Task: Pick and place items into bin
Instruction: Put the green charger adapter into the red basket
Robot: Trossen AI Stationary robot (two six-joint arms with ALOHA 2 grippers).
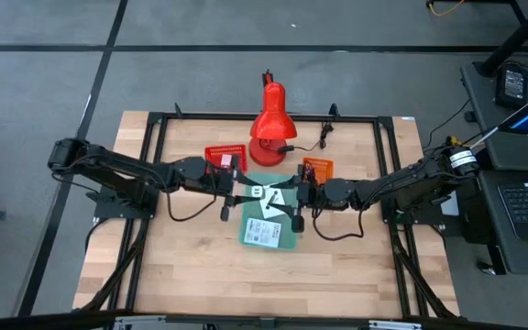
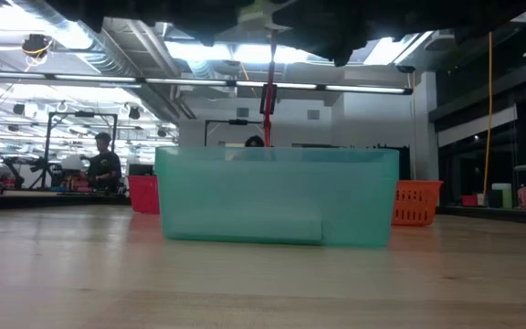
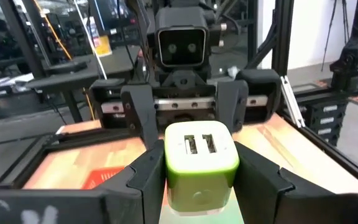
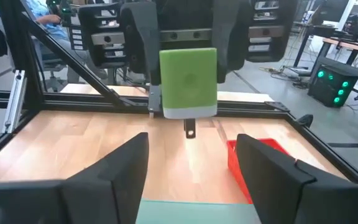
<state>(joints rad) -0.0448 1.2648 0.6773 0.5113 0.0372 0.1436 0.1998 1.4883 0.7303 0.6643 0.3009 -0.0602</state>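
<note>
Left fingers pinching glossy rounded green block, right fingers spread, translucent teal bin below

Beyond my jaws: grey floor with dark seams — ceiling strip lights, a laptop desk behind my right arm, a seated person far off.

My left gripper and right gripper are meeting over the teal bin | red lamp is standing behind.
</note>
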